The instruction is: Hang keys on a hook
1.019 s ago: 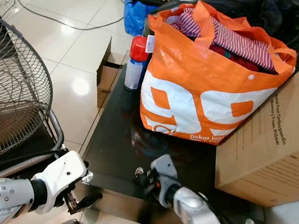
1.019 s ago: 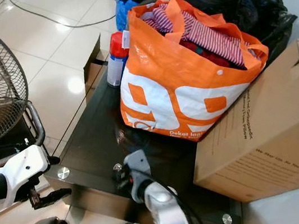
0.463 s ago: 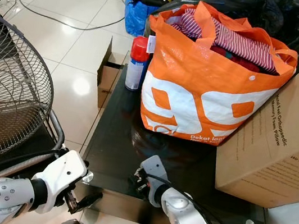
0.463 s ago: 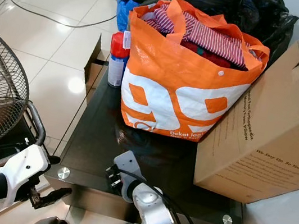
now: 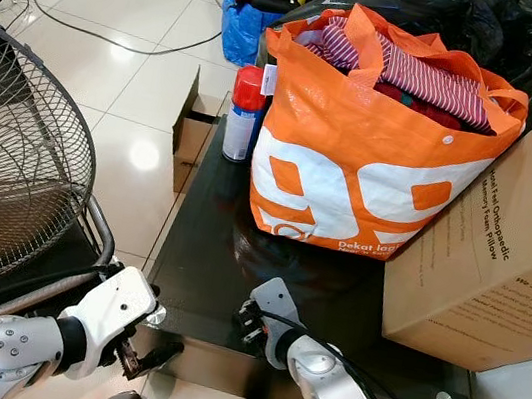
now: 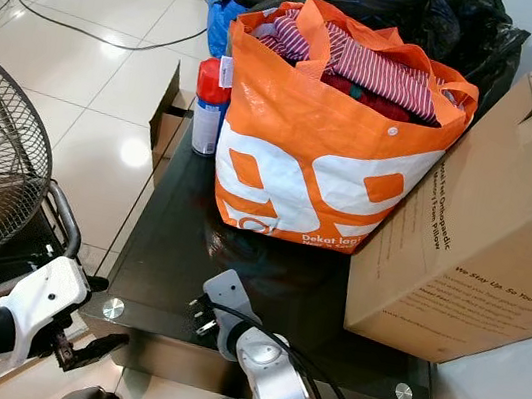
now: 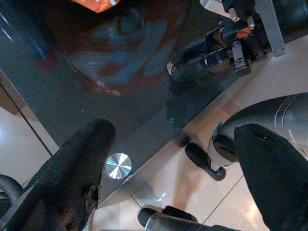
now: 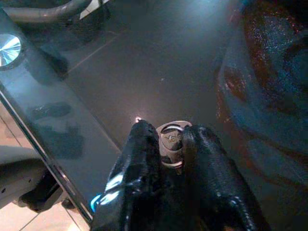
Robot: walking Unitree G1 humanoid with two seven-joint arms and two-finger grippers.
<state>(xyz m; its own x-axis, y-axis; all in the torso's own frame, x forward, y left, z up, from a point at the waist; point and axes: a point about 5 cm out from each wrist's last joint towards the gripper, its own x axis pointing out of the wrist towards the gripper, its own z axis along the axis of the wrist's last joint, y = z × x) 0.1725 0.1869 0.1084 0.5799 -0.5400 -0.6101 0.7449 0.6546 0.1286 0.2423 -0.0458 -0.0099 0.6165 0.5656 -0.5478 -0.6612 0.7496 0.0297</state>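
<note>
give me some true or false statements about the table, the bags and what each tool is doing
1. The right tool is pinching a metal key ring just above the black glass table. True.
2. The orange bag lies flat and empty. False: it stands upright, stuffed with striped cloth.
3. A red-capped spray can stands beside the orange bag. True.
4. The left tool grips the spray can. False: it hangs open off the table's near corner, holding nothing.
5. The cardboard box sits left of the bag. False: right.

Head cameras from above, wrist cameras close to the glass

Both eye views look forward and down over the black glass table (image 5: 207, 251); both wrist views look closely at its near edge, sharing the near-left corner.
</note>
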